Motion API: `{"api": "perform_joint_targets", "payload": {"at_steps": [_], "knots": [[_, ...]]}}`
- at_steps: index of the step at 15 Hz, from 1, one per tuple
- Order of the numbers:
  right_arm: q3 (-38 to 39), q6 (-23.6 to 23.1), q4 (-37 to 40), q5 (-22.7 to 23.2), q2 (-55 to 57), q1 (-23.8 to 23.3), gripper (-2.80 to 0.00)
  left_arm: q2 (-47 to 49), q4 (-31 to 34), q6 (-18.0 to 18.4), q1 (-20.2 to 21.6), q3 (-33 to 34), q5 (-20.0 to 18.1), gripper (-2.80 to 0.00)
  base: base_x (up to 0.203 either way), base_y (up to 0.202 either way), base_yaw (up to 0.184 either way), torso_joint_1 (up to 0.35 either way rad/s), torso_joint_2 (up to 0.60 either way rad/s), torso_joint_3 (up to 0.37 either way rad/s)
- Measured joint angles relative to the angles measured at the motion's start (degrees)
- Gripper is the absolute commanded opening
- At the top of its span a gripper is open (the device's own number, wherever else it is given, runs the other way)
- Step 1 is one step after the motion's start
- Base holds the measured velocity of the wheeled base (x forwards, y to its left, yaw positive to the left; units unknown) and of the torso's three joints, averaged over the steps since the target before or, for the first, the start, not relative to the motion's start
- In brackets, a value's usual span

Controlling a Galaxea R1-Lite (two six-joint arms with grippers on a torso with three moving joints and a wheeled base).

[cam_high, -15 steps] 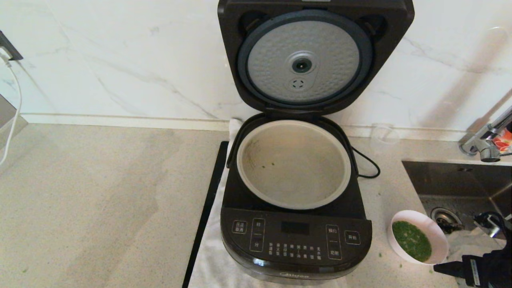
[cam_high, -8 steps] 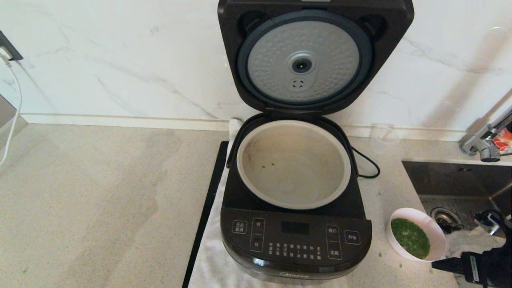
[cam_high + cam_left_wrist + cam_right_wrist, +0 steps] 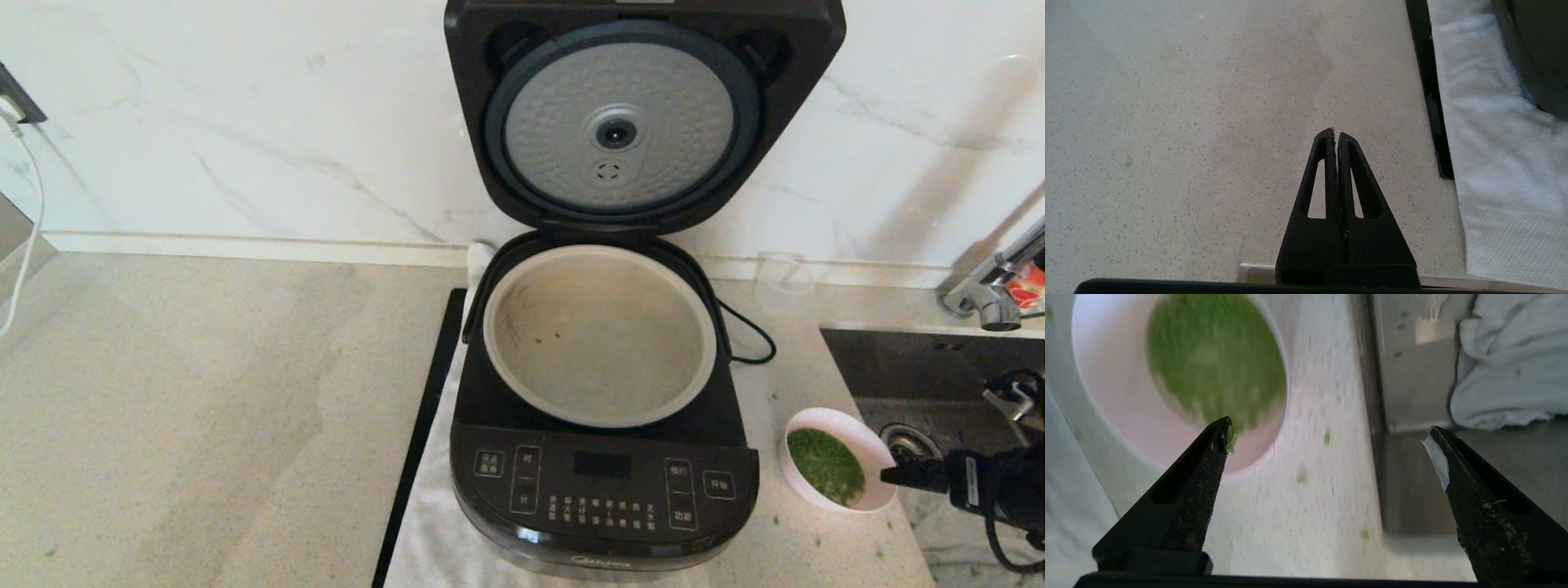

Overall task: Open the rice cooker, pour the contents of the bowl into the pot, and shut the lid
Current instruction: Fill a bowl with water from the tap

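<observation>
Speckled beige counter [image 3: 204, 408] under marble wall [image 3: 245, 122]; right gripper [image 3: 1327, 437] wide beside bowl [image 3: 804, 486].

My right gripper [image 3: 1331, 435] gapes wide; one finger [image 3: 1200, 469] overlaps the bowl [image 3: 1118, 404] of green bits [image 3: 1212, 359], the other the sink [image 3: 1404, 477].

Speckled countertop [image 3: 204, 408]: white towel [image 3: 433, 523], bowl [image 3: 804, 482].
</observation>
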Motion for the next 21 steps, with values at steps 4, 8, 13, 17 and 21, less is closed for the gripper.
{"api": "perform_joint_targets", "payload": {"at_steps": [4, 8, 13, 17, 21], "knots": [[-2.76, 0.47, -0.51, -0.30, 4.89, 0.00, 0.00, 0.00, 0.01, 0.00, 0.00, 0.00, 0.00, -2.80, 0.000, 0.000, 0.000, 0.000, 0.00, 0.000], [-4.85, 1.52, -0.51, -0.40, 8.03, 0.23, 0.00, 0.00, 0.01, -0.02, 0.00, 0.00, 0.00, -2.80, 0.000, 0.000, 0.000, 0.000, 0.00, 0.000], [-5.77, 1.63, -0.56, -0.94, 10.16, 1.16, 0.00, 0.00, 0.03, -0.02, 0.00, 0.00, 0.00, -2.80, 0.000, 0.000, 0.000, 0.000, 0.00, 0.000], [-5.35, 1.63, -3.67, -2.19, 12.49, 1.50, 0.00, 0.00, -0.01, -0.02, -0.02, 0.02, 0.00, -2.80, 0.000, 0.000, 0.000, 0.000, 0.00, 0.000], [-5.48, 1.59, -3.78, -2.39, 13.35, 1.77, -2.80, 0.00, 0.01, -0.02, 0.00, 0.02, -0.02, -2.80, 0.000, 0.000, 0.000, 0.000, 0.00, 0.000]]}}
